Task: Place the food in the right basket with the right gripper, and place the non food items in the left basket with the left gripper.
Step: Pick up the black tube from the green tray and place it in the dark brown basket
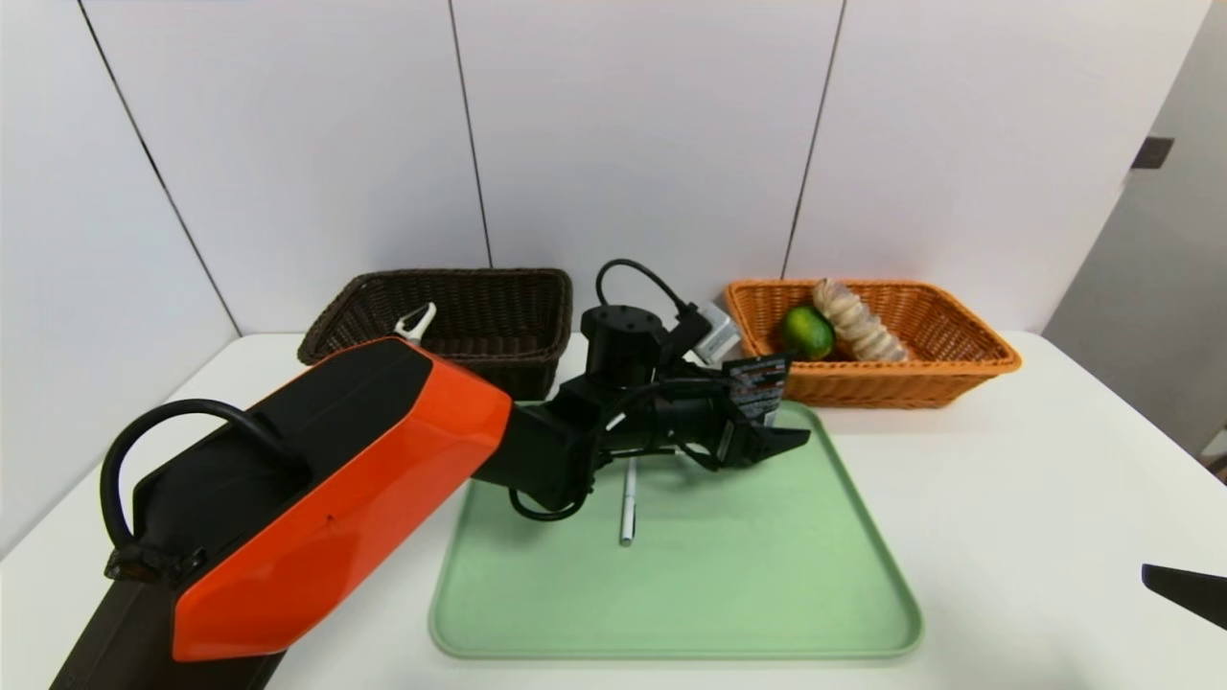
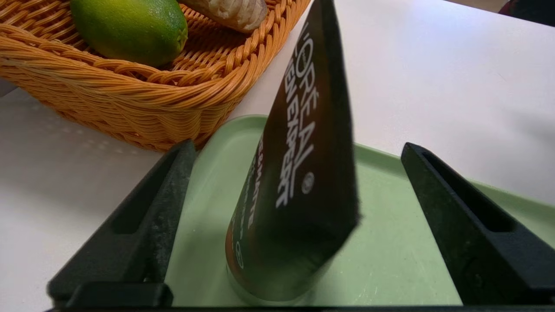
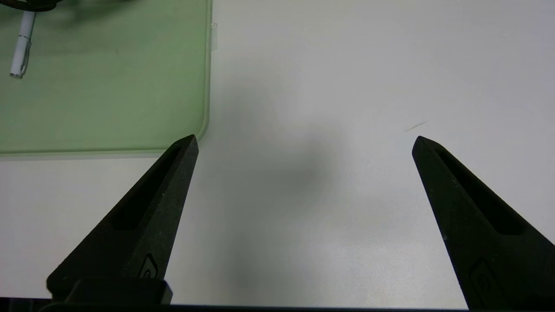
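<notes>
We see a white table (image 1: 1007,498) bearing a pale green tray (image 1: 767,575). Behind it stand the dark brown wicker basket (image 1: 498,316) on the left, with a white peeler (image 1: 415,322) inside, and the orange wicker basket (image 1: 944,359) on the right, holding a green lime (image 1: 806,332) and a twisted bread loaf (image 1: 856,321). Our left gripper (image 2: 295,216) reaches level across the tray, its jaws spread wide on either side of the upright black L'Oréal tube (image 2: 299,182), neither finger touching it. Our right gripper (image 3: 303,208) hangs open over bare table beside the tray. A slim white pen (image 1: 628,503) lies on the tray.
</notes>
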Controlling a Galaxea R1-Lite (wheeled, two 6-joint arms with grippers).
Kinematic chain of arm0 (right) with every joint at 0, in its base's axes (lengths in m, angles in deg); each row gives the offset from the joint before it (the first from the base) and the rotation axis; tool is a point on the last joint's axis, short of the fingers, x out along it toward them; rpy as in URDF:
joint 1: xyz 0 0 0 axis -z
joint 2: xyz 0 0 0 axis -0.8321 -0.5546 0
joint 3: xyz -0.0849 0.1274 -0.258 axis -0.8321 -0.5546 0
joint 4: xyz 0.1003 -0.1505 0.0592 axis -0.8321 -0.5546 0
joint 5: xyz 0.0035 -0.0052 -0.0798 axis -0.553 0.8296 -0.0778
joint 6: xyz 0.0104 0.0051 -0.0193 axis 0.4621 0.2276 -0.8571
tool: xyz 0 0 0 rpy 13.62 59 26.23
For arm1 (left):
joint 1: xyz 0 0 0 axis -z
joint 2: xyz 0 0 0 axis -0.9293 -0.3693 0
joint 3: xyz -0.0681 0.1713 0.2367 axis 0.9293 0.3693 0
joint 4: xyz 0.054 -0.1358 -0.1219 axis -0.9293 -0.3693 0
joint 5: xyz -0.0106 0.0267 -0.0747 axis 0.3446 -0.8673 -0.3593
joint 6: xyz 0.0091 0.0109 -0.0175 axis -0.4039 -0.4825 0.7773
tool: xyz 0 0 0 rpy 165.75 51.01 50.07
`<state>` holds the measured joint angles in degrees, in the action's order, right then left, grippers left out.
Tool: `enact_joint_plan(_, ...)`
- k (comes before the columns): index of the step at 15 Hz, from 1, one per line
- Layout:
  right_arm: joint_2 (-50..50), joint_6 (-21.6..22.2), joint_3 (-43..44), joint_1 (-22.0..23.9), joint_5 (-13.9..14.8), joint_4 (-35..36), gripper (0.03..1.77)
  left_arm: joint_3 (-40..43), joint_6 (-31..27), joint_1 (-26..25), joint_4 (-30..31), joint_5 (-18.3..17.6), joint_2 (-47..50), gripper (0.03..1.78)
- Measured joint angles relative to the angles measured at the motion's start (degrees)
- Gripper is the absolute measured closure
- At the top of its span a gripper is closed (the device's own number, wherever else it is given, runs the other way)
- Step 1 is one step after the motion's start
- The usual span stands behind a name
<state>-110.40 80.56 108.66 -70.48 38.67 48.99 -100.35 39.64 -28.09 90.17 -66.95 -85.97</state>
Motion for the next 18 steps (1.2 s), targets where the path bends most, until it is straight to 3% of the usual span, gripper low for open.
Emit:
enact_joint_plan(3, 0.0, 0.0, -0.38, -0.02, 0.0, 0.0, 0.09, -1.93, 0.39, 0.0, -0.57, 0.33, -1.05, 0.7)
enact_joint_plan(6, 0.04, -0.02, -0.68, -0.02, -0.06, 0.0, 0.09, -2.54, 0.41, 0.02, -0.72, 0.4, -1.44, 1.02)
enact_joint_plan(8, 0.06, -0.07, -0.96, -0.05, -0.09, 0.02, 0.09, -2.6, 0.96, 0.02, -0.66, 0.4, -1.5, 1.42)
enact_joint_plan(12, 0.09, -0.02, -1.34, -0.05, -0.09, 0.0, 0.09, -1.07, 2.66, 0.02, -0.83, 0.4, -0.45, 1.42)
enact_joint_plan(18, -0.02, 0.04, -1.6, -0.05, -0.17, 0.13, 0.09, 2.04, 6.63, -0.2, -5.79, 1.01, 7.08, 1.42)
